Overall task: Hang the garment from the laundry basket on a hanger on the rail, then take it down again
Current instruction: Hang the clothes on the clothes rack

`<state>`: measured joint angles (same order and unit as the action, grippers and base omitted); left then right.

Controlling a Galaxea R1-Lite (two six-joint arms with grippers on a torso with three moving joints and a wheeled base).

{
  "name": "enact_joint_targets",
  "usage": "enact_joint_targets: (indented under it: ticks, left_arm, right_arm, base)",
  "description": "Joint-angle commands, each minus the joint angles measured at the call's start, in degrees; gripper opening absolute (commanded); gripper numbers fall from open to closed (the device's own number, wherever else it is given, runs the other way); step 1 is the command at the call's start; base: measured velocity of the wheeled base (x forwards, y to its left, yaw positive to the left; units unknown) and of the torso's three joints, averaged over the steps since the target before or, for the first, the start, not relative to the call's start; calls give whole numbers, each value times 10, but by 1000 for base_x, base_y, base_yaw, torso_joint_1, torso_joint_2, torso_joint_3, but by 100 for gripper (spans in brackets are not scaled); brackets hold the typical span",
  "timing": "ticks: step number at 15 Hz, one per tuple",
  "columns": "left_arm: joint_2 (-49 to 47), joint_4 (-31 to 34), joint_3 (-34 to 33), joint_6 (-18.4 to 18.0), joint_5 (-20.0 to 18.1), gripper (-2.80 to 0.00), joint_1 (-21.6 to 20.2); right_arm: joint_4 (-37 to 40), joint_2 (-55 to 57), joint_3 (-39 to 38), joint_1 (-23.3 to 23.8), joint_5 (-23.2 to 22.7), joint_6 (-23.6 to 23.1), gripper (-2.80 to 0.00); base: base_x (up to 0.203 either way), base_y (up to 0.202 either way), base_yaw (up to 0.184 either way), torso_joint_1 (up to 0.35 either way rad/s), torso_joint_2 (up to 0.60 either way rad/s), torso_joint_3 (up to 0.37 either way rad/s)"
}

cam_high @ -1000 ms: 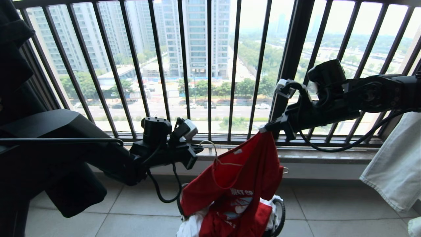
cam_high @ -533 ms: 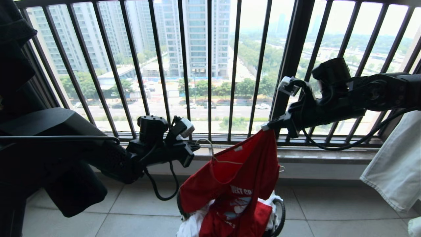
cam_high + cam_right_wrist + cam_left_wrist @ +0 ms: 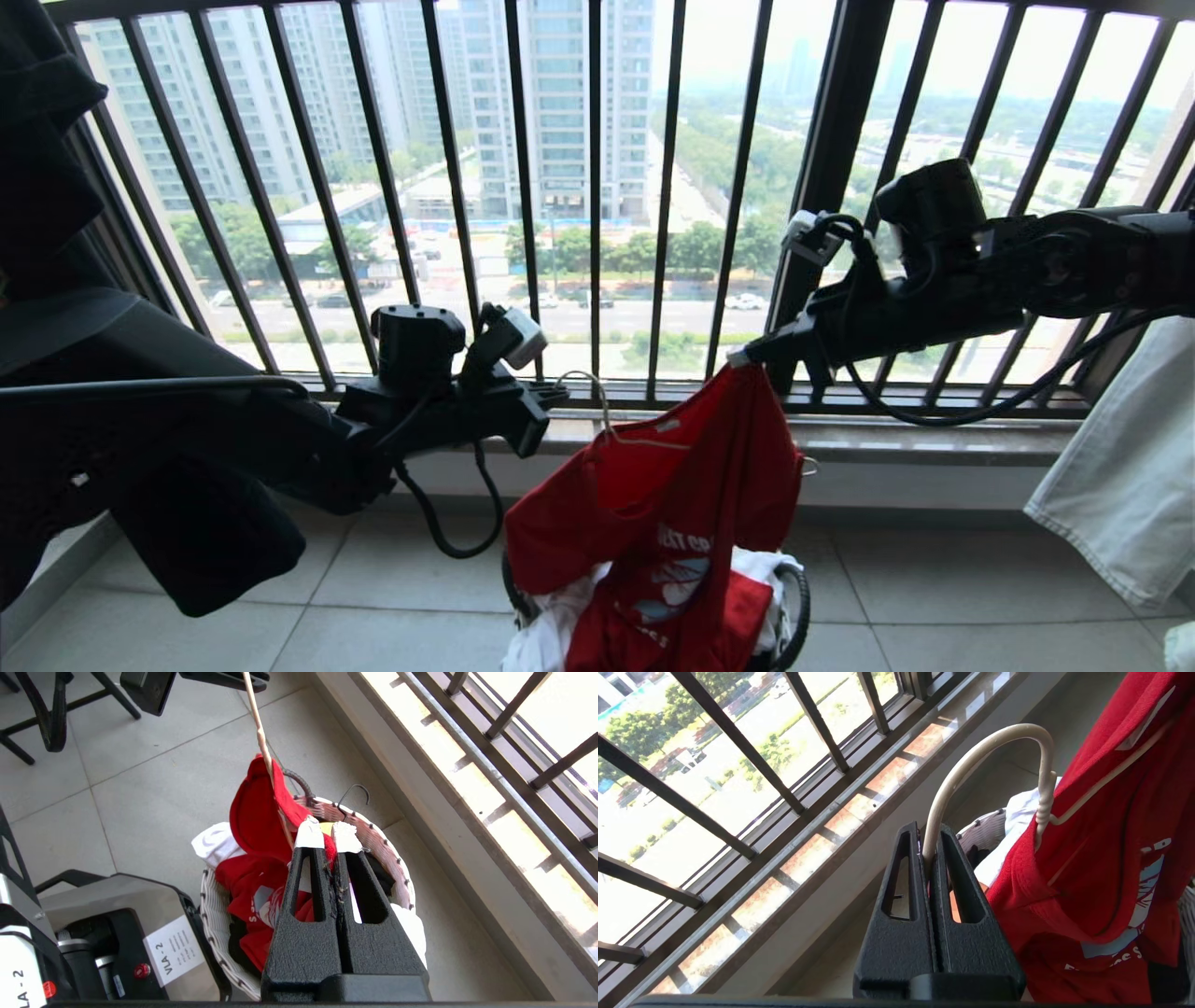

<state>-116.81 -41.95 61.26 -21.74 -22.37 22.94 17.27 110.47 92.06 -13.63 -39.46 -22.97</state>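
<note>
The left end effector (image 3: pixel 558 397) is clamped on the hook of the cream hanger (image 3: pixel 597 401), whose arms are mostly hidden inside the red T-shirt (image 3: pixel 653 495). To the right, the right end effector (image 3: pixel 747 357) pinches the shirt's top edge, holding it above the laundry basket (image 3: pixel 794 597), whose rim is largely covered and cut off below.

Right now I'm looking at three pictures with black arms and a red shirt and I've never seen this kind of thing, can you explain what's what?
It is a two-armed robot on a balcony. One picture looks out from its head; the other two come from cameras on its wrists. The left gripper is shut on the hook of a cream hanger. The right gripper is shut on a red T-shirt, holding it up over a round basket on the tiled floor. The hanger is already partly inside the shirt.
</note>
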Motion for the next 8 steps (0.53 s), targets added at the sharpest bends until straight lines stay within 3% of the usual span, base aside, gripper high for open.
enact_joint_targets:
  ticks: [1,4,8]
  left_arm:
    - [19,-2,-8,-1,-1,-280,4]
    - [29,-3,-13,-1,-1,-280,16]
    - [38,-4,-12,13,-1,-280,17]
  right_arm:
    - [-23,5,0,-7,-3,28,-280]
    - [-67,7,0,-17,-4,84,-280]
    - [-67,11,-1,-26,-4,87,-280]
  base:
    - [0,0,0,0,0,0]
    - [0,0,0,0,0,0]
    - [0,0,0,0,0,0]
